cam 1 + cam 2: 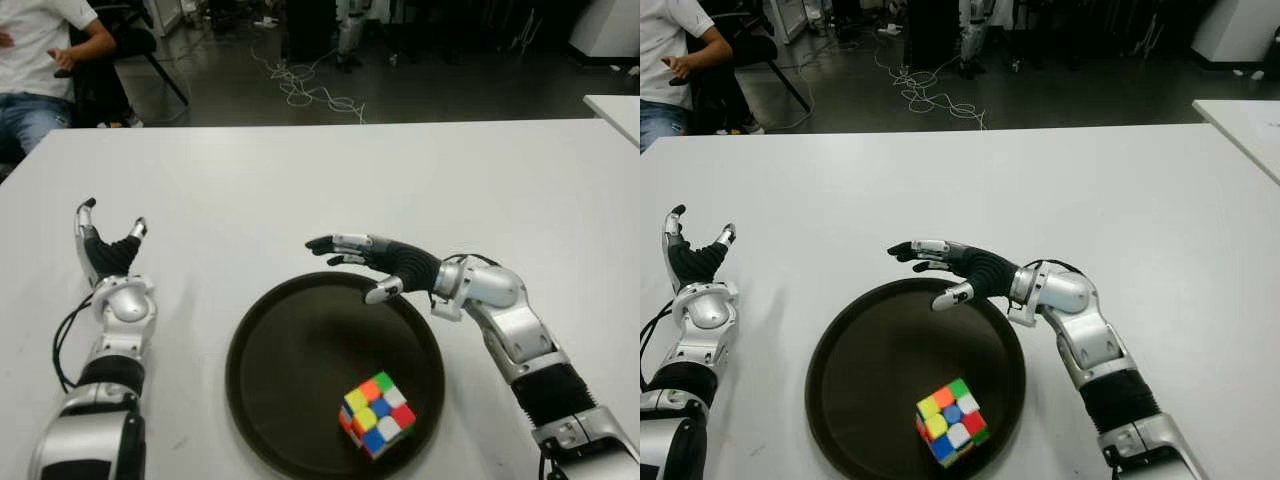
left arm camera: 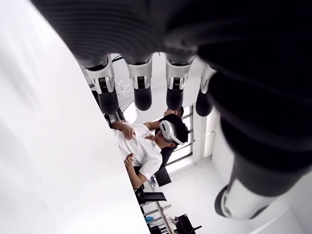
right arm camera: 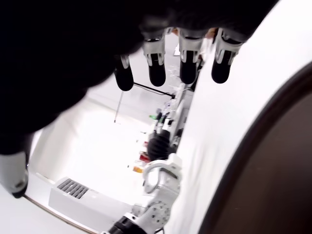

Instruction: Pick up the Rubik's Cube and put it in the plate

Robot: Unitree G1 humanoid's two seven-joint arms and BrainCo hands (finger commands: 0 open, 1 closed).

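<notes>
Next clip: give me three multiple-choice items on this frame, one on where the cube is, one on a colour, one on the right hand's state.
1. Where is the Rubik's Cube?
A. in the plate
B. on bare table
C. in the left hand

2. What colour is the plate?
A. white
B. dark brown
C. red

3. How is the right hand?
A. clenched on the cube
B. open, holding nothing
C. out of view

Answers:
1 A, it sits inside the rim, near side.
2 B, dark against the white table.
3 B, fingers extended over the far rim.
The left hand shows left of the plate.

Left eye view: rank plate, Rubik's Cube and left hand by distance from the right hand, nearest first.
1. Plate: its far rim lies right under the open right hand.
2. Rubik's Cube: in the plate, near side.
3. Left hand: open, far across the table on the left.
</notes>
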